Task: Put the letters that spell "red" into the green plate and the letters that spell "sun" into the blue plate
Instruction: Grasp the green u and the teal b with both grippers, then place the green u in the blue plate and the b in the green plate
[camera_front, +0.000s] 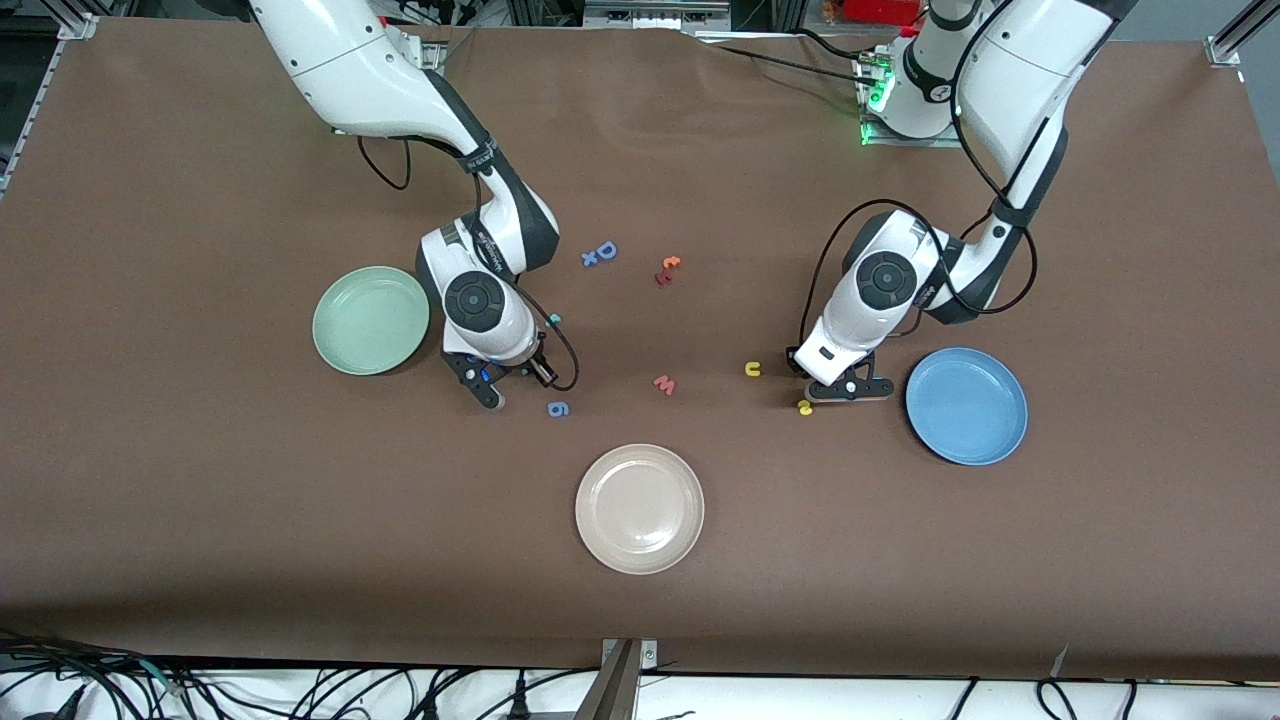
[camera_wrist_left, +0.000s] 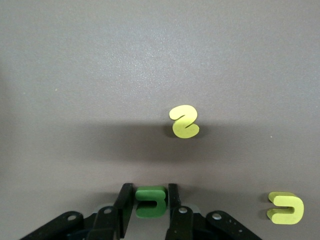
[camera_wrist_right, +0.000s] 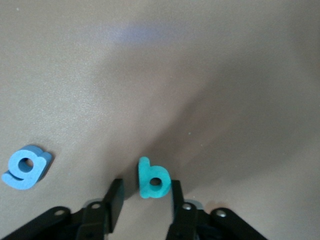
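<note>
Beige-white plate (camera_front: 639, 508) sits unused while both arms pick letters.
Just beside the blue plate (camera_front: 966, 405), the left gripper (camera_wrist_left: 151, 202) pinches the green "n" (camera_wrist_left: 150, 201); next, carry it over. Near the green plate (camera_front: 371, 319), the right gripper (camera_wrist_right: 145, 197) straddles the teal "d" (camera_wrist_right: 153, 179), one finger (camera_wrist_right: 115, 197) apart; it must finish closing. Front view hides both letters.

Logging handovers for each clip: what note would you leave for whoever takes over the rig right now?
Right tool: open, down around the teal d.
Left tool: down at the dark green n, beside the blue plate.
Yellow s and yellow u lie on the table by the n; orange e lies toward the table's middle.
Done: nothing; green plate and blue plate hold no letters.
Left: all the letters.
</note>
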